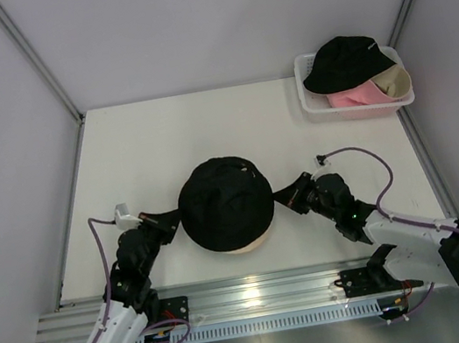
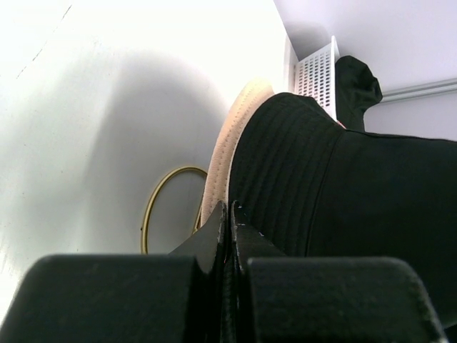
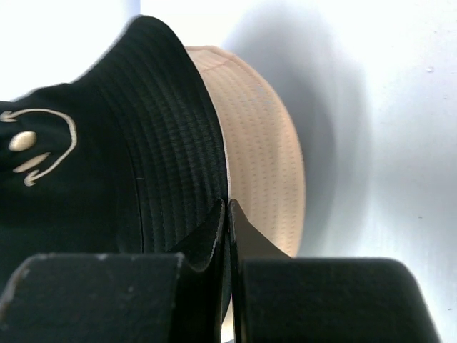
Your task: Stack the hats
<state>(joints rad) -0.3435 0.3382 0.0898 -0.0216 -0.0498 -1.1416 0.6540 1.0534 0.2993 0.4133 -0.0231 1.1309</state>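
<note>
A black bucket hat with a stitched smiley lies over a tan hat at the table's middle; the tan brim shows below it. My left gripper is shut on the black hat's left brim, beside the tan hat. My right gripper is shut on its right brim, with the tan hat just behind. A second black hat and a pink hat lie in the basket.
The white lattice basket stands at the far right corner, also in the left wrist view. A thin gold wire stand shows under the tan hat. A tan brim pokes out in the basket. Grey walls close in on both sides.
</note>
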